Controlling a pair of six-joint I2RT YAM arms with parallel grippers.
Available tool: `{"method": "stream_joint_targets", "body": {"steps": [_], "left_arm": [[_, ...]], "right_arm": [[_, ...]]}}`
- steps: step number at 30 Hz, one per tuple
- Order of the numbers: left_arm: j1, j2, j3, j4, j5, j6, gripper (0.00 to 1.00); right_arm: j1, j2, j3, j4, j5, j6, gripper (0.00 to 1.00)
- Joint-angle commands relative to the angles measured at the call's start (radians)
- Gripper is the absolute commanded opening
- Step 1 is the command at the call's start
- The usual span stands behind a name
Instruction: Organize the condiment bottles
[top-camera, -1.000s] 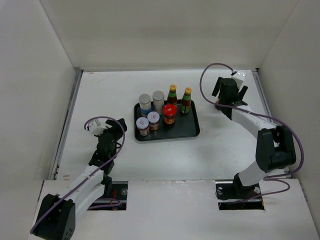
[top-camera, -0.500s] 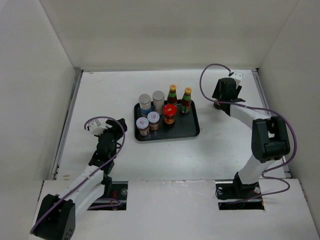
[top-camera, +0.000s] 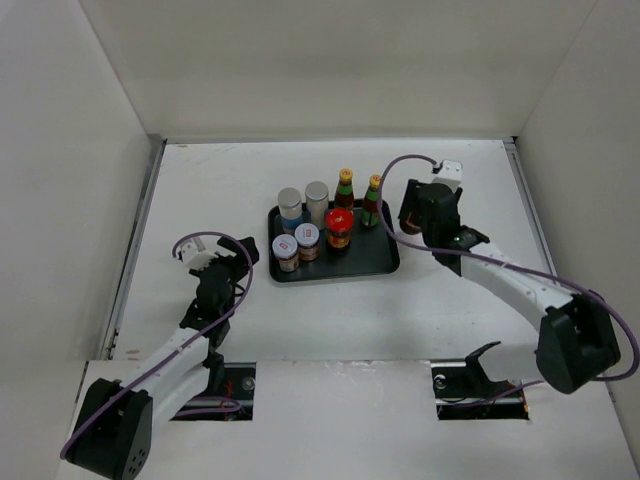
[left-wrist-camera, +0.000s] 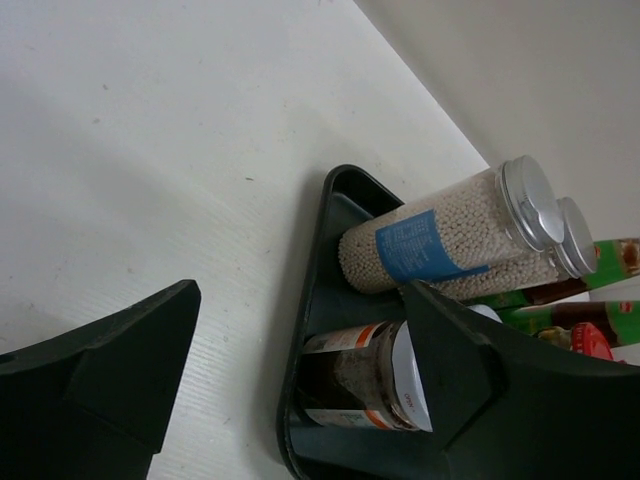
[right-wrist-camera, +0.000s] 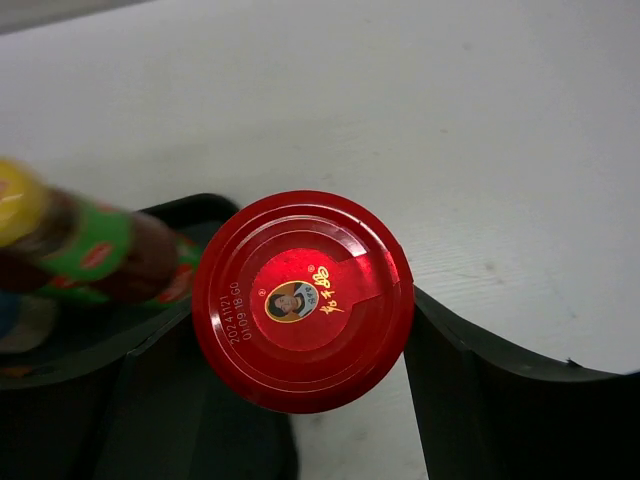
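Note:
The black tray (top-camera: 385, 262) holds two silver-lidded shakers (top-camera: 291, 205), two yellow-capped bottles (top-camera: 345, 188), one red-lidded jar (top-camera: 339, 228) and two white-lidded jars (top-camera: 286, 252). My right gripper (top-camera: 410, 214) is just off the tray's right edge, shut on the second red-lidded jar (right-wrist-camera: 303, 300). That jar hangs over the tray's corner (right-wrist-camera: 205, 212), beside a yellow-capped bottle (right-wrist-camera: 90, 250). My left gripper (top-camera: 226, 265) is open and empty, left of the tray. Its view shows a shaker (left-wrist-camera: 440, 235) and a white-lidded jar (left-wrist-camera: 370, 385) in the tray.
White walls enclose the table on the left, back and right. Bare white tabletop (top-camera: 450, 290) lies around the tray. The tray's right half (top-camera: 372, 245) has bare floor in front of the yellow-capped bottles.
My right gripper has swung from the far right of the table leftward to the tray's right edge, carrying the red-lidded jar. My left gripper has barely shifted.

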Motion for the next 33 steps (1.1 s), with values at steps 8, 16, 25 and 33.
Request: {"method": "stream_joint_targets", "body": {"steps": [8, 16, 25, 33], "left_arm": [[0.017, -0.033, 0.012, 0.026, -0.018, 0.013, 1.0], [0.012, -0.022, 0.025, 0.022, -0.041, 0.022, 1.0], [0.028, 0.012, 0.087, -0.092, -0.06, 0.019, 1.0], [0.008, 0.045, 0.162, -0.211, -0.142, 0.021, 1.0]], "right_arm": [[0.208, -0.004, 0.055, 0.18, -0.018, 0.025, 0.53], [0.243, 0.11, 0.04, 0.26, -0.055, 0.043, 0.59], [0.246, 0.058, -0.009, 0.294, -0.052, 0.048, 1.0], [0.222, -0.147, -0.17, 0.407, 0.078, 0.09, 1.0]]}}
